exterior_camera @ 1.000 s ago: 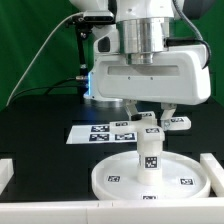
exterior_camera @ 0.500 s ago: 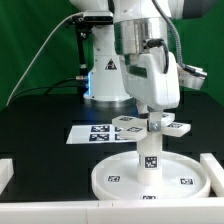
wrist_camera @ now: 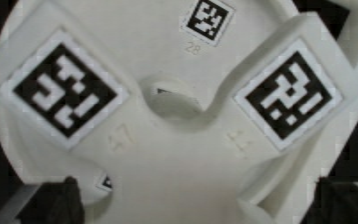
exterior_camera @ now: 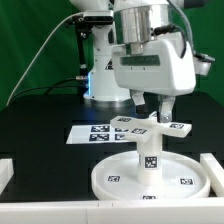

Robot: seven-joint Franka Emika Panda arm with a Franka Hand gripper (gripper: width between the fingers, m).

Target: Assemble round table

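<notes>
The cross-shaped base (exterior_camera: 150,124) sits on the post (exterior_camera: 149,150), blocking the descent over the disc's (exterior_camera: 110,172) centre. Disc rim at 9 and 3 o'clock lies bare. The claw (exterior_camera: 151,110) crowds the base from above. The worktop (exterior_camera: 40,125) at 9 o'clock lies open; the marker board (exterior_camera: 95,131) lies flat there.

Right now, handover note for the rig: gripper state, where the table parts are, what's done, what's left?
Gripper: over the cross-shaped base, fingers down at its centre; it is open, not clamped.
Round disc: flat on the black table, near the front.
Post: upright in the middle of the disc.
Cross-shaped base: sits on top of the post; the wrist view shows its tagged arms up close.
Marker board: behind the disc.
Done: post on disc, base placed on post.
Left: probably seating or tightening the base; confirm it holds after release.
</notes>
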